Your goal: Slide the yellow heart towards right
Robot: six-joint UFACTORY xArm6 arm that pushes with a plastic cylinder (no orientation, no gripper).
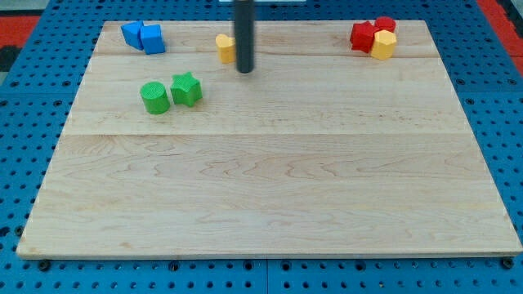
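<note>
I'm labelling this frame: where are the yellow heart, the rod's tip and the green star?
yellow heart (pixel 224 47): camera view, its visible left part beside the rod.
my tip (pixel 244 70): camera view, rod's very end.
green star (pixel 186 89): camera view, top face.

A pale wooden board (pixel 270 180) made of joined planks fills most of the view, its grain running from the view's left to the view's right. Beneath and around it lies a blue perforated surface (pixel 24 163) dotted with regular holes. Red patches (pixel 20 16) show at the top corners, evenly lit.
</note>
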